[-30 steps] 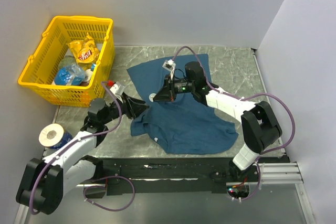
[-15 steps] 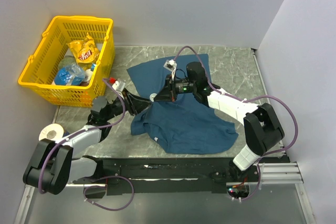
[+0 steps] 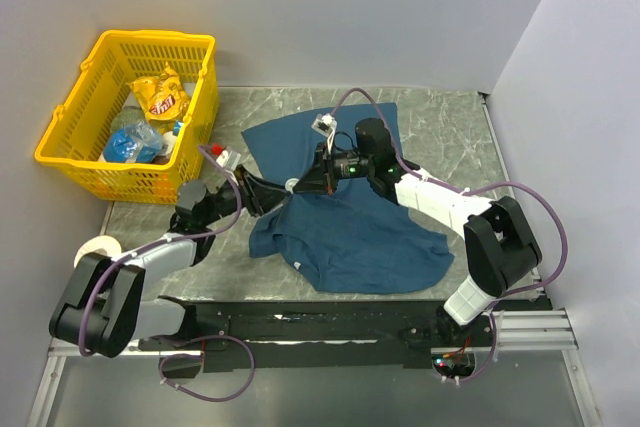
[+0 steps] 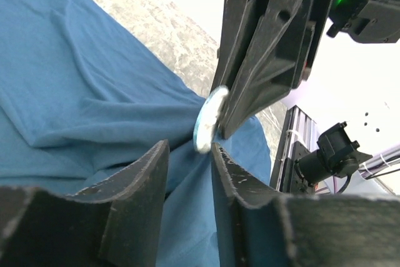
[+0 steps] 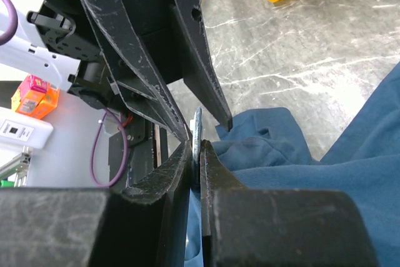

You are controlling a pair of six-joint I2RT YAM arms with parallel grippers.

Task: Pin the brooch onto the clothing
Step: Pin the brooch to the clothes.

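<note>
Brooch stands edge-on, clamped in your right gripper fingertips, just over the bunched left edge of the shirt. Your left gripper meets it tip to tip, jaws apart and straddling the disc; whether they touch it you cannot tell

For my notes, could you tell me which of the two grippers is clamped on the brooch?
The right gripper: its jaws pinch the brooch edge-on, while the left gripper has its jaws apart.
</note>
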